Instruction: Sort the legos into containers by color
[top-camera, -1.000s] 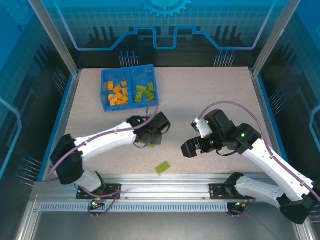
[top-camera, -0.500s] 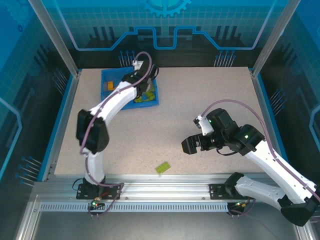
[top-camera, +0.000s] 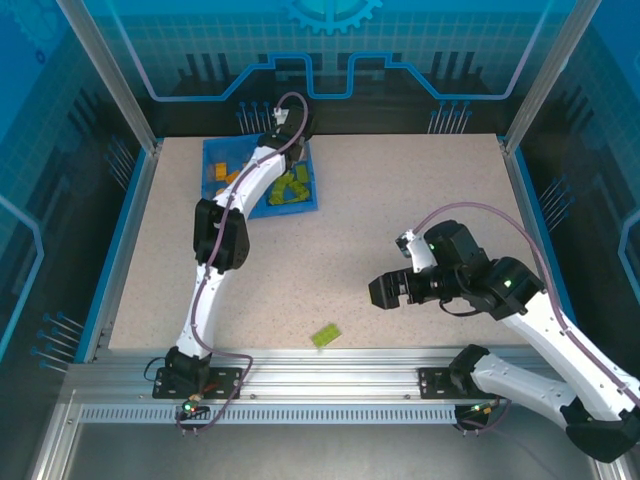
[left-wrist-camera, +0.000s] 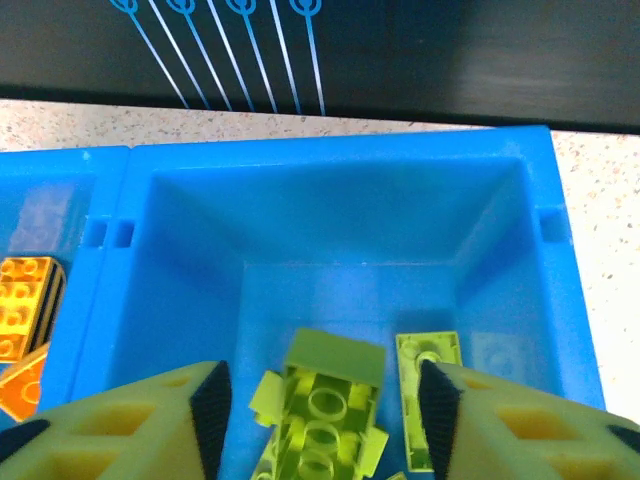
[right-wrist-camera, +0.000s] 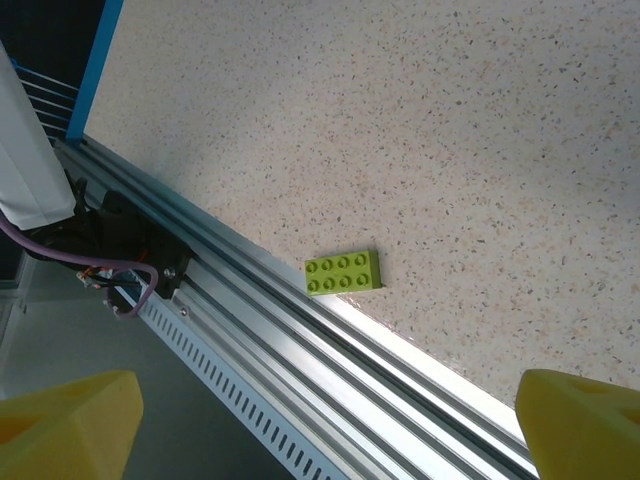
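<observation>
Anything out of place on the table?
Yes: one lime green studded plastic brick lies alone on the speckled table near its front edge, well outside the shallow blue plastic tray holding the other bricks.

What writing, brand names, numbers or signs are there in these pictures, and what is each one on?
No text can be read anywhere.
Back wall: a gear drawing and circuit-like lines, no letters.
Blue tray: plain, no label.
Green bricks in the tray: no print can be made out on them.
Loose green brick on the table: studs too small to read.
</observation>
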